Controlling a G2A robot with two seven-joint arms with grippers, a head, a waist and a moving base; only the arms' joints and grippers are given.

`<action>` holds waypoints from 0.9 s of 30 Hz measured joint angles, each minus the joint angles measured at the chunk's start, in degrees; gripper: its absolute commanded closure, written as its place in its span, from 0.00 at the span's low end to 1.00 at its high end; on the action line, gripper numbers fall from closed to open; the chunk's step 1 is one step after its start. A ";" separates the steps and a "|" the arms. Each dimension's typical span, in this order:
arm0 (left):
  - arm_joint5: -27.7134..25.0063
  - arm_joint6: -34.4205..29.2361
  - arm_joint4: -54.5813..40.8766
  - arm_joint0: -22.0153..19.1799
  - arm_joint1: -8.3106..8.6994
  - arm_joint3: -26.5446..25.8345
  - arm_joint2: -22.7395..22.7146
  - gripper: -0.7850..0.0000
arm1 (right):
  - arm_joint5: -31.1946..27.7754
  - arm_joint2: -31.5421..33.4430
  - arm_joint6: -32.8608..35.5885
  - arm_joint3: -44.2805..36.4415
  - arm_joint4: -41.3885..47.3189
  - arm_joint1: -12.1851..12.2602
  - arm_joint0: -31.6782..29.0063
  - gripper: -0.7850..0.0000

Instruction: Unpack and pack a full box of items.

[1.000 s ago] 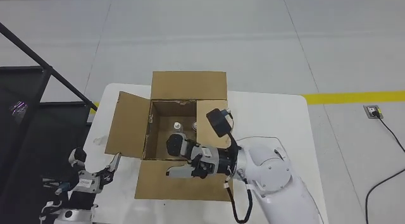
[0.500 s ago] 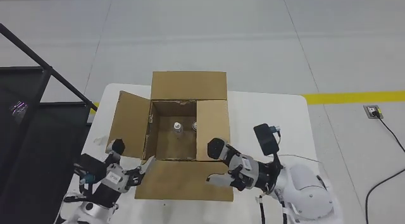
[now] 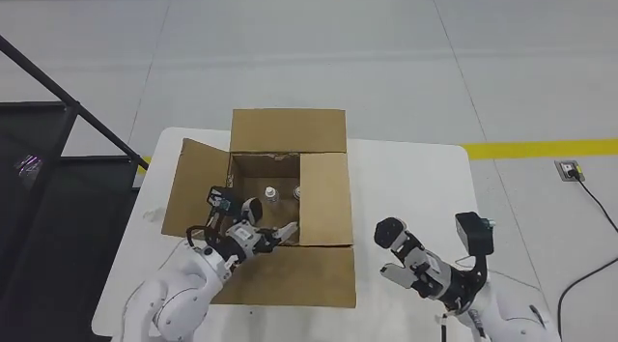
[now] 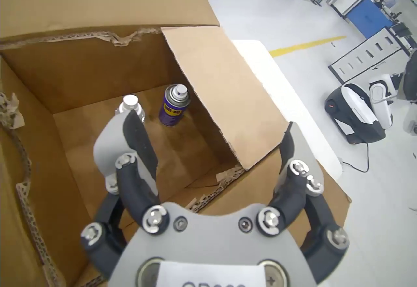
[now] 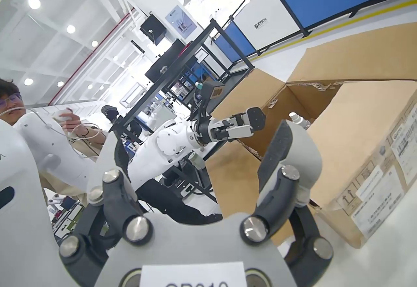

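Right, near side first: right end effector (image 3: 394,250) hovers over the counter (image 3: 415,178) just off the box (image 3: 326,197), fingers spread wide, nothing held. Left end effector (image 4: 208,128) sits over the near edge of the box mouth, equally wide, empty. White printed stickers (image 5: 374,180) on the box's outer wall. Deeper in, by the far wall: capped clear bottle (image 4: 131,104) and blue, yellow-labelled spray can (image 4: 174,106), upright, side by side.

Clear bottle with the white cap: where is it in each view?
Top view: clear bottle upright inside the cardboard box, near the far wall.
Left wrist view: bottle beside the blue spray can.
Right wrist view: bottle showing above the box.
Shared landmark: the box's folded-in flap beside it.
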 measured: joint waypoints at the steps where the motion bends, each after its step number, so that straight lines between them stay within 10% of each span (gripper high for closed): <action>1: 0.04 0.17 0.13 0.10 0.00 -0.08 -0.03 0.00 | 0.00 -0.02 0.04 -0.01 0.03 0.00 0.01 0.00; 12: 2.64 0.38 -2.68 -0.11 -0.29 1.26 0.35 0.00 | 0.01 -0.04 0.03 -0.03 0.03 0.00 0.02 0.00; 27: 8.76 -10.94 -16.76 -13.24 -1.96 15.59 9.19 0.00 | 1.09 0.27 -5.18 0.27 -3.49 1.50 -0.71 0.00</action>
